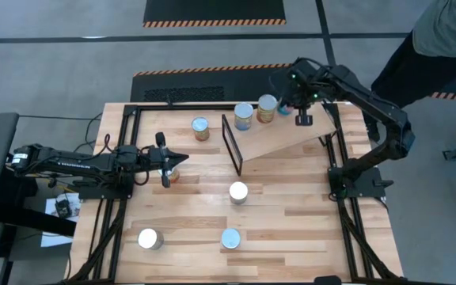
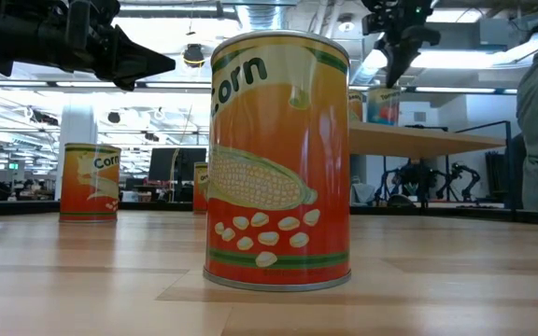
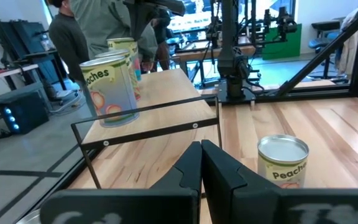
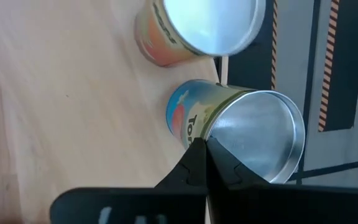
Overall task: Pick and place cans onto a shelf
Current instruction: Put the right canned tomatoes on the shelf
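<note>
The shelf (image 1: 279, 134) is a tilted light-wood board with a black end frame (image 1: 232, 146) at the table's far middle. Three cans (image 1: 244, 116) (image 1: 267, 108) stand on it. My right gripper (image 1: 287, 107) is shut and points down just above the farthest can (image 4: 241, 130), which has a blue label. My left gripper (image 1: 176, 162) is shut and empty above the table's left middle, over an orange can (image 1: 172, 177) that it partly hides. Other cans stand upright on the table (image 1: 201, 128) (image 1: 238, 192) (image 1: 150, 237) (image 1: 230, 237). My right gripper's shut fingertips (image 4: 194, 155) stand over the rim of the blue-labelled can's silver top (image 4: 229, 134), coming from above and pointing down. I cannot tell whether they touch it. The can stands on the shelf.
A person stands beyond the table's far right corner (image 1: 450, 32). The low view is filled by a corn can (image 2: 278, 159) near the table's front edge. The right arm's base (image 1: 355, 178) stands at the table's right. There is free wood between the front cans and the shelf.
</note>
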`<state>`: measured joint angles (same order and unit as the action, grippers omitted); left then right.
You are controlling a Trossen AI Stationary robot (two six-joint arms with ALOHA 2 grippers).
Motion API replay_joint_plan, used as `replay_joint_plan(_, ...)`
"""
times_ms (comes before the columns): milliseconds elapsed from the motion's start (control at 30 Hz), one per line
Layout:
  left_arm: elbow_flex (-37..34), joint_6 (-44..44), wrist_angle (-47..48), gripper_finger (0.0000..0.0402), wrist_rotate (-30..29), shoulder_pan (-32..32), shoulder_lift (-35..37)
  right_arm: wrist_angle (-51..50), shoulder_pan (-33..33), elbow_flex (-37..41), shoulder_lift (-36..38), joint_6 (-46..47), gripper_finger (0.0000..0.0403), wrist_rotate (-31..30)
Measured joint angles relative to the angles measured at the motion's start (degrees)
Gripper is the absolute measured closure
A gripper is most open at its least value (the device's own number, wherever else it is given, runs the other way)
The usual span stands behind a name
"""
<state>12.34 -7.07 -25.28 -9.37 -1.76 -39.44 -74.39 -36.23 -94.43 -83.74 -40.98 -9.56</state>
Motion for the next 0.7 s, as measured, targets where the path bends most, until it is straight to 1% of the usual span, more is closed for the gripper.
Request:
replay_joint_plan(233, 0.0, -0.3, -0.1, 0.0401, -0.1, 0.0, 0.0, 0.2, -0.1, 0.0, -2.5, 0.0, 0.0395, 0.8)
replay_joint_plan(333, 0.0, -0.3, -0.1, 0.0401, -0.1, 0.0, 0.0, 0.4, -0.1, 0.0, -3.7, 0.0, 0.0395, 0.3)
replay_joint_plan(600, 0.0, -0.3, -0.1, 0.0402, -0.1, 0.0, 0.0, 0.0, -0.2, 0.0, -3.6, 0.9, 0.0394, 0.0)
replay_joint_plan(700, 0.0, -0.2, -0.1, 0.0402, -0.1, 0.0, 0.0, 0.0, -0.2, 0.0, -3.6, 1.5, 0.0388, 0.0)
